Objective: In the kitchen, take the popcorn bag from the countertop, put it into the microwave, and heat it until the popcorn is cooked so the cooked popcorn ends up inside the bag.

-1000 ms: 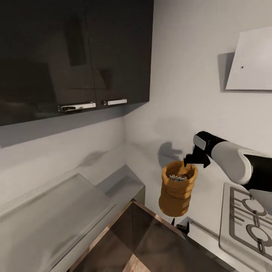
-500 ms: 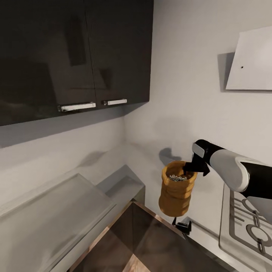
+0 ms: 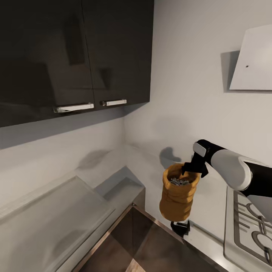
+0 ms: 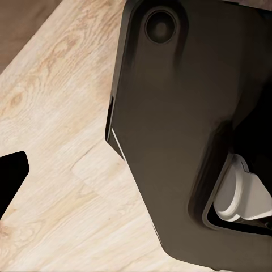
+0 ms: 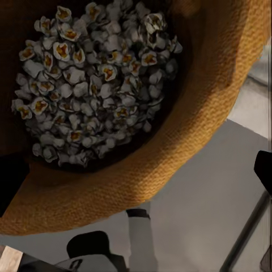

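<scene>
The right gripper (image 3: 191, 169) is open around the rim of the popcorn bag (image 3: 176, 197), standing on the countertop (image 3: 211, 223). The left gripper's state I cannot tell.

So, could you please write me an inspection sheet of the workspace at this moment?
Surface: grey countertop, gas hob at right.
Job's things: popcorn bag standing on the countertop; popcorn inside.
Clutter: nothing seen.
Grippers: right gripper open around the bag's rim; left gripper: open or shut cannot be told.
Cables: nothing seen.
Surroundings: dark wall cabinets with metal handles, white walls, wooden floor.
</scene>
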